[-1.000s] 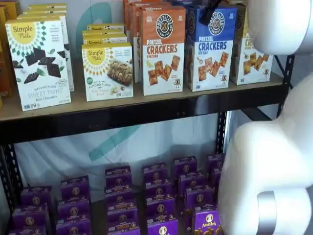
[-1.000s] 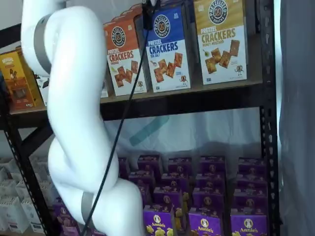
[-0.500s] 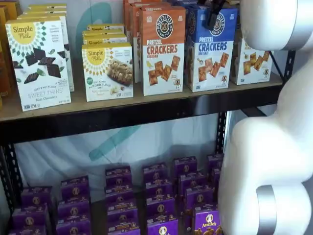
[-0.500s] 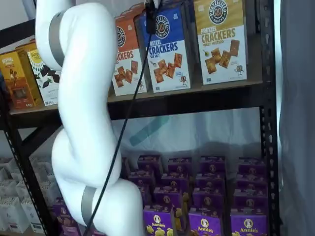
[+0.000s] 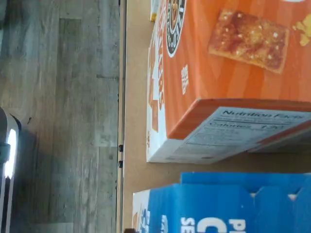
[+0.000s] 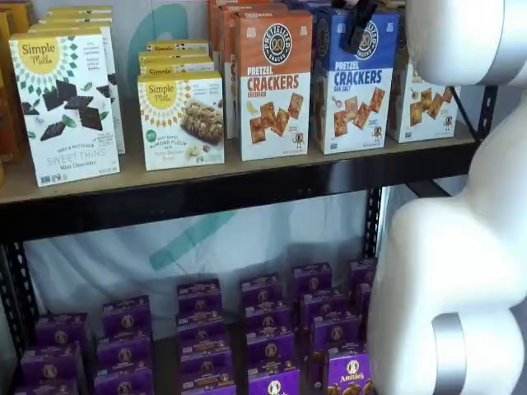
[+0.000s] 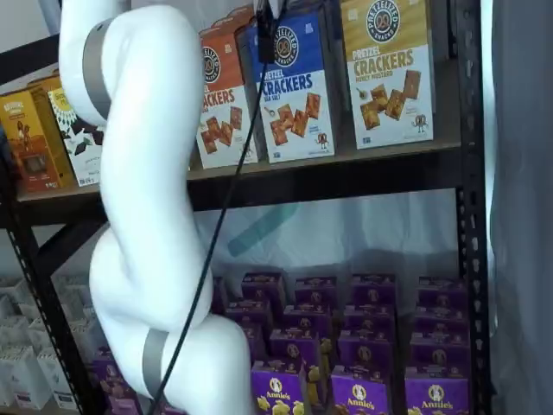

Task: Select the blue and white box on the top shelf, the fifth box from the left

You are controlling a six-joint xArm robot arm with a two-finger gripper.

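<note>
The white arm [image 6: 461, 247] fills one side of both shelf views, standing between the cameras and the rack. Behind it runs the top shelf [image 6: 247, 177], a light-brown board on a thick black front beam, with rows of small purple boxes [image 6: 263, 321] on the level below.

On the top shelf the blue and white box [image 6: 354, 82] stands upright, facing forward, between the orange-topped cheddar carton [image 6: 274, 82] just beside it and the yellow-topped carton [image 7: 387, 69] on its other side. Its upper half is blue with a round black logo; its lower half is white with blue "CRACKERS" lettering and square cracker pictures. The wrist view looks down on its blue top flap [image 5: 233, 204], with a strip of bare board between it and the orange carton.

The black fingers [image 6: 359, 25] hang in front of the box's upper blue part, near the logo. They show too small and side-on to judge by eye, whether they are open, but they hold nothing that can be seen.
</note>
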